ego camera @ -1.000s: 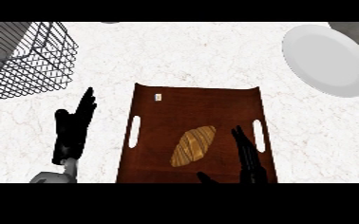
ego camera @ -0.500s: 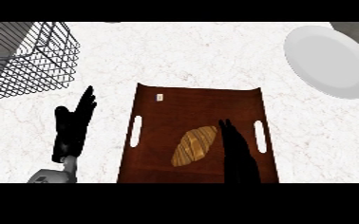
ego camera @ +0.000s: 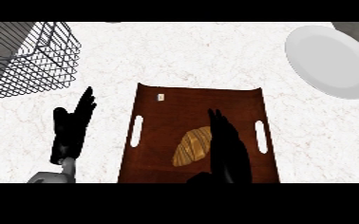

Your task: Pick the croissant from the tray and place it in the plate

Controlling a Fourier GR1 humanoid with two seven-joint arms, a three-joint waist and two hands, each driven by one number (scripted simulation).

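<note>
White marbled stone makes up the surface (ego camera: pixel 210 57), which fills most of the frame. One brown tray (ego camera: pixel 200 102) with a slot handle on each long side sits in the lower middle, and on it lies one golden croissant (ego camera: pixel 192 145), angled with its upper end toward the right. The right robot hand (ego camera: pixel 228 154) comes in from the lower edge over the tray, immediately right of the croissant; its dark fingers (ego camera: pixel 219 126) are straight and held together, pointing toward the top of the frame, and they run along the croissant's right side. Whether they touch the pastry cannot be told, but they are not curled round it. A small pale tag (ego camera: pixel 161 96) shows in the tray's upper left corner. One white plate (ego camera: pixel 326 59) lies at the upper right of the frame, partly cut by the right edge and well apart from the tray. One black wire basket (ego camera: pixel 38 57) stands at the upper left. The left robot hand (ego camera: pixel 70 128) rests over the surface at the lower left, just beside the tray's left edge, fingers straight and pointing up the frame, holding nothing; a bit of grey forearm (ego camera: pixel 52 174) shows below it.
</note>
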